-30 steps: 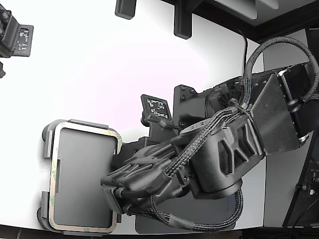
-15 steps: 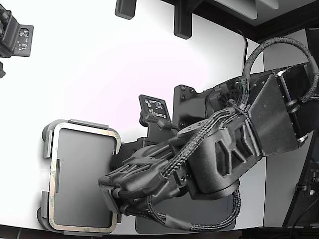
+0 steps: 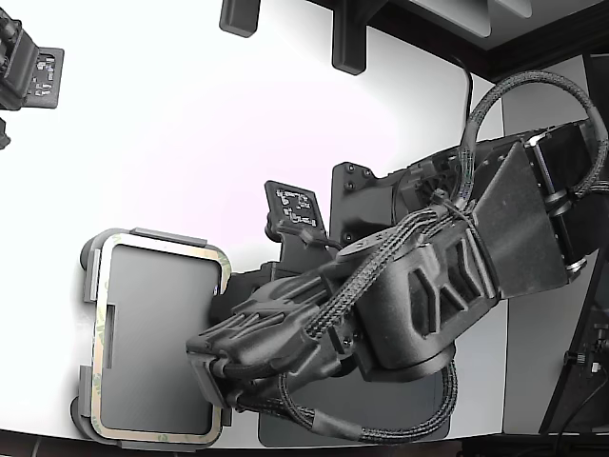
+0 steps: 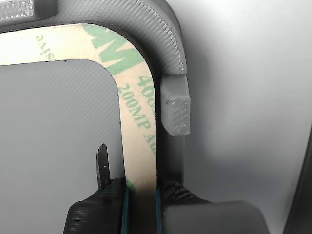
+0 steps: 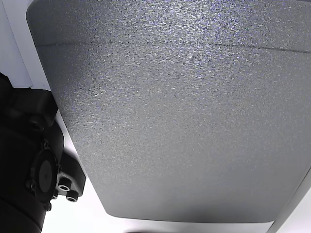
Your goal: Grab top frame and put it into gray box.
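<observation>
While the pincer [image 4: 141, 197] clamps the frame [image 4: 139, 126] inside the gray box [image 4: 168, 44], placing seems nearly finished; next, release.

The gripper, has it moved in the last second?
Yes. The gripper has crept toward the exterior view's left and slightly down, along the gray box.

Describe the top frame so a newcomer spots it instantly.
On the white table, look at the exterior view's lower left, where the gray box sits. The top frame lies along its rim: a thin tan ring with green print, open in the middle, unlike the plain gray plastic beneath.
</observation>
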Robot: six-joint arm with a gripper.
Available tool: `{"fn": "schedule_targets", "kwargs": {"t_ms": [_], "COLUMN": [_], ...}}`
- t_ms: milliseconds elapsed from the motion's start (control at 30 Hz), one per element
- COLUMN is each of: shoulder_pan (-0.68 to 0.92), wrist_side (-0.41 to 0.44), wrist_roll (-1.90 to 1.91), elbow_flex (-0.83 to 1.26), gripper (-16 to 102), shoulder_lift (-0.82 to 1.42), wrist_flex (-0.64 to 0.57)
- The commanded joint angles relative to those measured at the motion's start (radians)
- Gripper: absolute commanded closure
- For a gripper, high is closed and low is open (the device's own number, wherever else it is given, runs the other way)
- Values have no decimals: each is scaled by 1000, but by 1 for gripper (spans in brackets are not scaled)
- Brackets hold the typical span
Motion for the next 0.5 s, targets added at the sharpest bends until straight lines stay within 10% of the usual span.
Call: {"fn": "schedule_targets", "kwargs": {"t_ms": [0,467], "shoulder_pan": [-15,-15], "wrist_side": [-6,-9], "wrist_roll": [-5,-14], "elbow_flex": [-21,-34], "gripper": [99,98], "shoulder_lift": [21,6], "wrist_flex": [12,12]}}
